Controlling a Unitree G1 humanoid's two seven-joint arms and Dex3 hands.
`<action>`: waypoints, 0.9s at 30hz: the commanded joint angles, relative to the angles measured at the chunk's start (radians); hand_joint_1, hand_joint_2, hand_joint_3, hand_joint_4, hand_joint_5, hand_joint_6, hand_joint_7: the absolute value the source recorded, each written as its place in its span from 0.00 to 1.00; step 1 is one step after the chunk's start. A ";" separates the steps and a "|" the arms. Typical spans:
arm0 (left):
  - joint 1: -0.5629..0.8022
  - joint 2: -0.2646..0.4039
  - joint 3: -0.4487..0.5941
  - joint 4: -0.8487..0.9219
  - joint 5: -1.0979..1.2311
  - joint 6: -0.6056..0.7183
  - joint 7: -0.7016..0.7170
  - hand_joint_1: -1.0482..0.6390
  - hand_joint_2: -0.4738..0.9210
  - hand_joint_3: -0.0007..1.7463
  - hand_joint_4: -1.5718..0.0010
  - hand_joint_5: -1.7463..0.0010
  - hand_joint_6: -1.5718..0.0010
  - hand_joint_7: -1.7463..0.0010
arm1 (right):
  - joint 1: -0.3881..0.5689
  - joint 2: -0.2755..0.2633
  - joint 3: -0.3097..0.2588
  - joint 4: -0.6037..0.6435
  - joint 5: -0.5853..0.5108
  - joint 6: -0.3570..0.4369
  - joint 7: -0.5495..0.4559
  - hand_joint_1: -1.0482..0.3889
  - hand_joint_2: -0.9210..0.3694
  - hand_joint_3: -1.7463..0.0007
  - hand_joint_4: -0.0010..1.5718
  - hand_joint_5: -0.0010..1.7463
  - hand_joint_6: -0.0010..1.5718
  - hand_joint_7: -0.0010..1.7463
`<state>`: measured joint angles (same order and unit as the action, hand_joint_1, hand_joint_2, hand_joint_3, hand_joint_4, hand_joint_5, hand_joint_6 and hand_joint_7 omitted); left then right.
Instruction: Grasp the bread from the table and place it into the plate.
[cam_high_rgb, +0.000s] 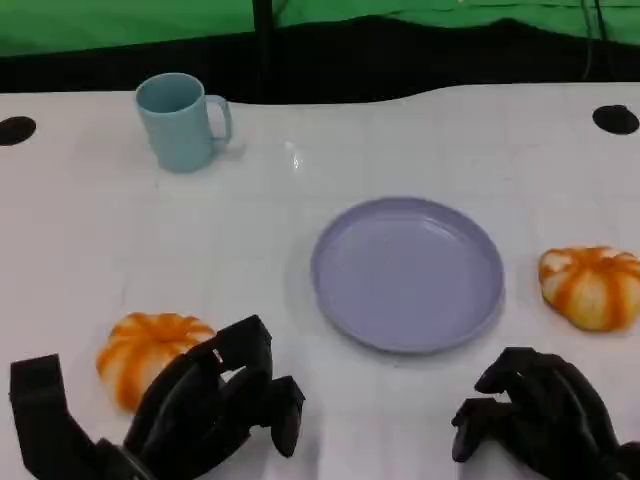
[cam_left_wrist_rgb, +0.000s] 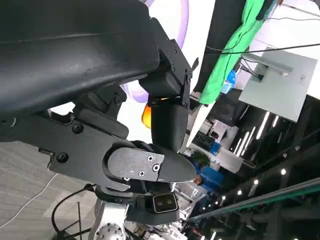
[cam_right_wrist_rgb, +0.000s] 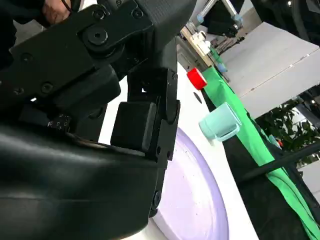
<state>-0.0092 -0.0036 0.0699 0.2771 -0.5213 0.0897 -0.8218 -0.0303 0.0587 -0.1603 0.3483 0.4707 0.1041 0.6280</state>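
White table (cam_high_rgb: 90, 240) carries a lilac plate (cam_high_rgb: 407, 272) at its middle. One orange-striped bread (cam_high_rgb: 150, 352) lies just beyond the left hand (cam_high_rgb: 215, 400), whose fingers are curled and hold nothing; the right hand (cam_high_rgb: 535, 412) is curled, gripping nothing. A blue mug (cam_high_rgb: 182, 122) stands far back.

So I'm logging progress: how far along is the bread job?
Nothing is done: the plate is bare. In hand: the left robot hand hovers by the near bread, not gripping. A second bread lies right of the plate. Grasping and placing remain.
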 joint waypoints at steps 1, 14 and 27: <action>0.003 0.016 0.002 -0.011 0.001 0.009 0.004 0.21 1.00 0.13 0.45 0.00 0.59 0.00 | 0.006 -0.008 -0.003 -0.005 0.004 -0.005 -0.005 0.01 0.13 1.00 1.00 0.42 1.00 0.19; 0.007 0.050 -0.005 -0.055 0.100 -0.129 0.027 0.21 1.00 0.19 0.59 0.00 0.68 0.14 | 0.007 -0.007 -0.003 -0.007 0.006 -0.001 -0.005 0.01 0.13 1.00 1.00 0.42 1.00 0.20; 0.043 0.126 -0.034 -0.184 0.391 -0.364 0.239 0.24 1.00 0.12 0.69 0.40 0.70 0.83 | 0.018 0.002 0.013 -0.025 -0.003 -0.001 -0.025 0.01 0.14 1.00 1.00 0.43 1.00 0.21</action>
<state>0.0235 0.0940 0.0395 0.1223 -0.1685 -0.2367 -0.6253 -0.0256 0.0644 -0.1476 0.3386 0.4674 0.1042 0.6124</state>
